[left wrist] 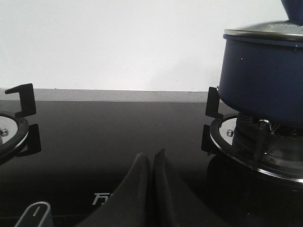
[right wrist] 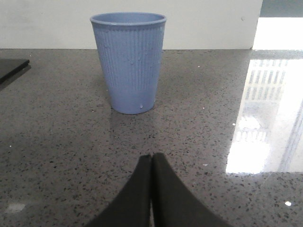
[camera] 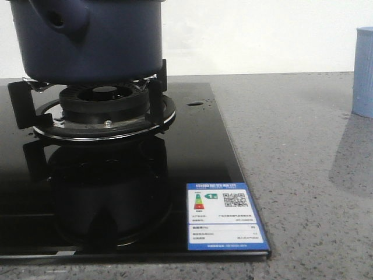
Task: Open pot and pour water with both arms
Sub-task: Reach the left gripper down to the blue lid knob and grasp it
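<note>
The dark navy-blue pot (camera: 87, 38) sits on the gas burner's black supports at the upper left of the front view, its stubby handle with a small hole facing the camera. In the left wrist view the pot (left wrist: 262, 75) carries a shiny lid (left wrist: 265, 32). My left gripper (left wrist: 151, 158) is shut and empty, low over the black glass hob, apart from the pot. My right gripper (right wrist: 152, 158) is shut and empty over the speckled counter, short of the light-blue ribbed cup (right wrist: 129, 61). Neither gripper shows in the front view.
The black glass hob (camera: 204, 151) has an energy label sticker (camera: 224, 216) at its front right corner. A second burner (left wrist: 12, 127) lies on the hob away from the pot. The cup (camera: 362, 73) stands on the grey counter at the far right. A white wall is behind.
</note>
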`<state>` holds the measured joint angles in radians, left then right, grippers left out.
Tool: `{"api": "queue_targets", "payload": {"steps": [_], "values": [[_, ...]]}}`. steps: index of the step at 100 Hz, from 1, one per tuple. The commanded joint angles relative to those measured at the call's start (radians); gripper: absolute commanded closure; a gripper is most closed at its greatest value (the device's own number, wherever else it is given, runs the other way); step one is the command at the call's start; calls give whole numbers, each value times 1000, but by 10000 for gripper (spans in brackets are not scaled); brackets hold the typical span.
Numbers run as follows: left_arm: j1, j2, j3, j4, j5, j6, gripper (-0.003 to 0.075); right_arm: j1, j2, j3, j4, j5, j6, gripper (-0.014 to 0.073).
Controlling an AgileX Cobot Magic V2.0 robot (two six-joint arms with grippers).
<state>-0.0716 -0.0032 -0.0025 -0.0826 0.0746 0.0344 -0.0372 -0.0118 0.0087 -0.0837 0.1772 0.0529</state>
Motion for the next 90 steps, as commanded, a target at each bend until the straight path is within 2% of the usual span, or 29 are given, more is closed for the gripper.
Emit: {"api": "queue_targets", "payload": {"steps": [1, 73, 90], "values": [[4, -24, 15, -9, -75, -8, 736, 0, -20, 18, -5, -70, -3, 657], [4, -24, 15, -9, -75, -8, 736, 0, -20, 18, -5, -95, -3, 657], [4, -24, 15, -9, -75, -8, 736, 0, -20, 18, 68, -104, -3, 657]]}}
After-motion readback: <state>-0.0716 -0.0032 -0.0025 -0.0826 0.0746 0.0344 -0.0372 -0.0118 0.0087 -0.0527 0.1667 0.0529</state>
